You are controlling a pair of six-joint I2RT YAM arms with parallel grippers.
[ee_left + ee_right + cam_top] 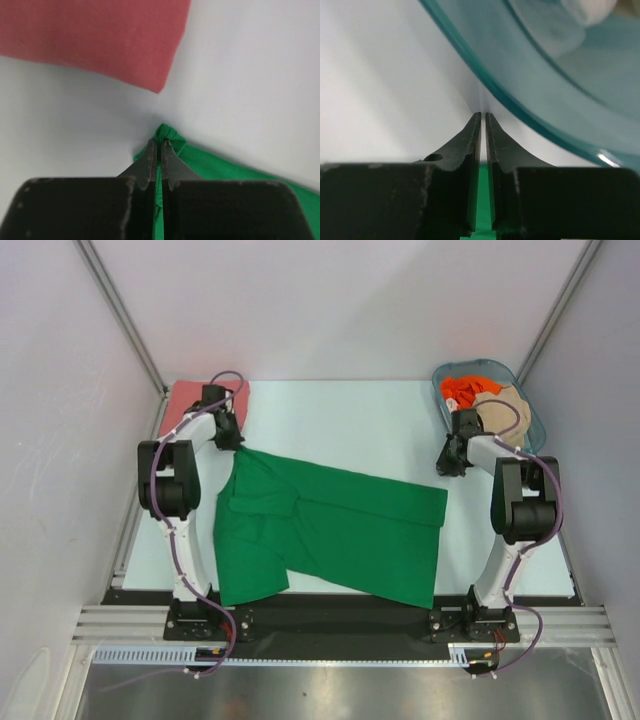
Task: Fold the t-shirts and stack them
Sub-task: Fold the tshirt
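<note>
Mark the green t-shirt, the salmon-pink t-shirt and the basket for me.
green t-shirt (340, 530), top external view, middle of its body.
salmon-pink t-shirt (100, 35), left wrist view, its flat upper face.
basket (535, 65), right wrist view, its see-through side wall.

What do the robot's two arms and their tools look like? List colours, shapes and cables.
The left arm and right arm alternate white links with black joint housings on black bases. A greyish-purple cable loops along each. The left tool and right tool have matte black fingers tapering to thin tips. No markings show.
</note>
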